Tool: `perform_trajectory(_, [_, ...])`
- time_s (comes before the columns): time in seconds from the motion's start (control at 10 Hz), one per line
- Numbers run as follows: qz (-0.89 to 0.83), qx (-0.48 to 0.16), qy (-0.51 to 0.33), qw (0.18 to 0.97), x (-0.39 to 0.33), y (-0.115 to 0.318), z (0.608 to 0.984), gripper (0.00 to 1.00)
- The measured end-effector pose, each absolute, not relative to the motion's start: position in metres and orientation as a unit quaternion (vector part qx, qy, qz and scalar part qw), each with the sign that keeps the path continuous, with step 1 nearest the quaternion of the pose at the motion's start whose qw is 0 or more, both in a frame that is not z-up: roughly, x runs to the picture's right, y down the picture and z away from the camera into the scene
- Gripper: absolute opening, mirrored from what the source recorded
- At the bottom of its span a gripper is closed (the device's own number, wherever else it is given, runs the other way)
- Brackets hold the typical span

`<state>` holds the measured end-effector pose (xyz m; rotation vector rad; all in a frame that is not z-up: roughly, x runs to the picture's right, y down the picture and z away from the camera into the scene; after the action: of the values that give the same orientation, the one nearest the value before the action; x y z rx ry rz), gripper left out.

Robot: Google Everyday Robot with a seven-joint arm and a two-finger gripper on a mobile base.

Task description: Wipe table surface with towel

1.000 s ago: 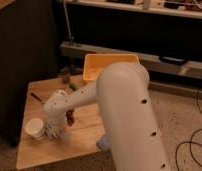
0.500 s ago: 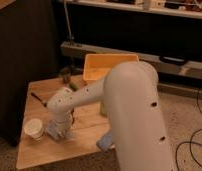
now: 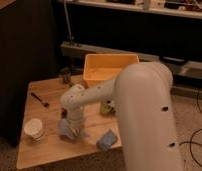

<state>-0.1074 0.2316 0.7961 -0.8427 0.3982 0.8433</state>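
The crumpled blue cloth towel (image 3: 108, 141) lies bunched on the wooden bench (image 3: 46, 150), at four o'clock from the lowered tool (image 3: 70, 131). The tool is shut, but I cannot tell whether it holds anything.

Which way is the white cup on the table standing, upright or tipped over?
Upright: the cup stands on its base, rim up, near the gripper, which is down at the table.

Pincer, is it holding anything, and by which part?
Cannot be told: the pincer is down on the blue towel beside the white cup, its hold hidden.
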Motion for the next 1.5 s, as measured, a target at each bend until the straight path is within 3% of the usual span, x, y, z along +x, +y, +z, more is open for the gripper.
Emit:
perform_trajectory(0.4, [0.438, -0.38, 0.263, 0.771, -0.036, 0.226, 0.808, 0.0])
perform_trajectory(0.7, [0.466, -0.379, 0.311, 0.737, -0.018, 0.231, 0.839, 0.0])
perform_trajectory(1.5, [0.475, -0.372, 0.289, 0.743, -0.024, 0.217, 0.834, 0.0])
